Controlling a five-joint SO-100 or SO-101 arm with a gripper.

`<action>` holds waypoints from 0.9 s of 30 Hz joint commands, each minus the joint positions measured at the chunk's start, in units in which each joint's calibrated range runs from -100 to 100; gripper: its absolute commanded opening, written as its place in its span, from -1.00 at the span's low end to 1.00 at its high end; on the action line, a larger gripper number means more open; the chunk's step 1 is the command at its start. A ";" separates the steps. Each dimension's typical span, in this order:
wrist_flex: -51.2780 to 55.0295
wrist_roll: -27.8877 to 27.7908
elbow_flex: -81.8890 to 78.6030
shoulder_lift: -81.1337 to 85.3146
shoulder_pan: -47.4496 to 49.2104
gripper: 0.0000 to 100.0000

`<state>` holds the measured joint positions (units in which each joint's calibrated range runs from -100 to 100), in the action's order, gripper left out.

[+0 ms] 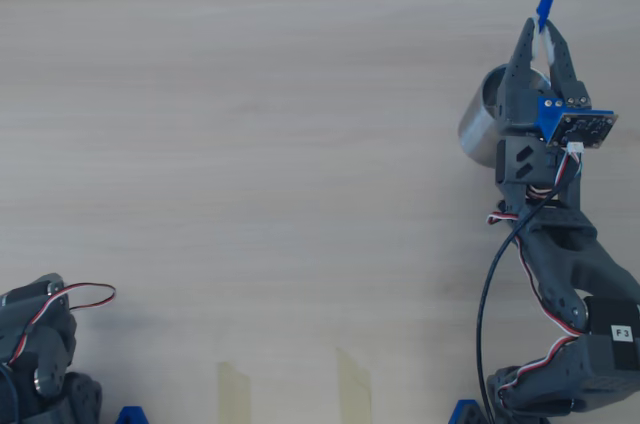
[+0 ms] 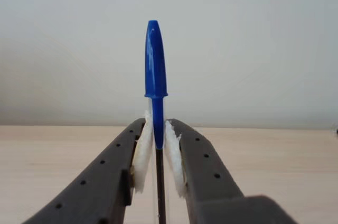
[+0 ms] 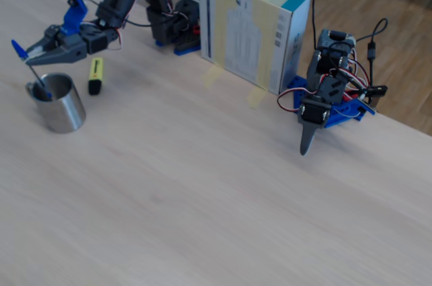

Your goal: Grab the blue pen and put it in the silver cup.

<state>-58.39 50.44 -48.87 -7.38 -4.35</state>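
The gripper (image 2: 157, 152) was clamped on the pen (image 2: 156, 71), its white-padded fingers (image 2: 142, 152) pinching the clear barrel just under the blue cap. The pen hung tilted, cap uppermost, its lower end dipping inside the cup (image 3: 62, 107) directly beneath the gripper. A yellow highlighter (image 3: 95, 75) lay near the cup, on the table (image 3: 223, 185).

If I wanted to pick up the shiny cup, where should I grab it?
Probably by the rim of the silver cup, coming down from above with one finger inside and one outside. It stands upright and open, and its round body looks too wide to pinch. Wait first: the gripper holds the blue pen with its lower end inside the cup.
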 commanded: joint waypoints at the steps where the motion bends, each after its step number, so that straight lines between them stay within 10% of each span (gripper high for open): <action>1: -0.43 -0.14 -1.15 0.40 -1.06 -0.96; 27: -0.52 -1.33 -10.95 0.23 -1.76 -0.96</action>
<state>-58.30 49.36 -60.14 -7.38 -5.77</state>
